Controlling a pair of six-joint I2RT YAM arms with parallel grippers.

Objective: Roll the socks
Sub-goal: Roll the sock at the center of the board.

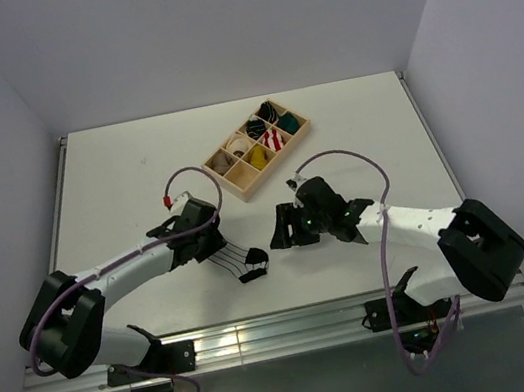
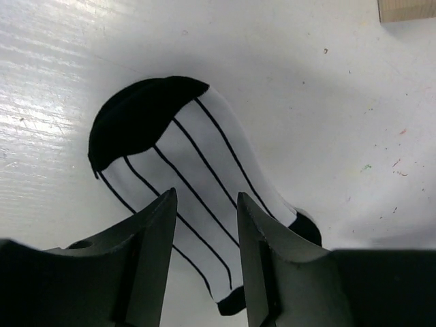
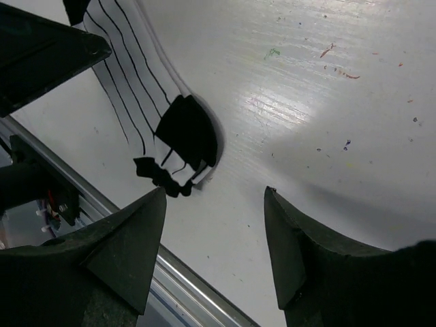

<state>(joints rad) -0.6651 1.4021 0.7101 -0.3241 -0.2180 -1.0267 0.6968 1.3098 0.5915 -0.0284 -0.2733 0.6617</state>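
A: Where was the white sock with thin black stripes and black toe (image 1: 243, 260)?
B: Flat on the table, nearward of the light wooden compartment tray (image 1: 277, 165). Left gripper (image 2: 204, 201) was partly open over it, gripping nothing. Right gripper (image 3: 214, 197) was wide open and empty.

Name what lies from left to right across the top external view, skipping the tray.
Left arm's base → left gripper → striped sock → right gripper → right arm's base.
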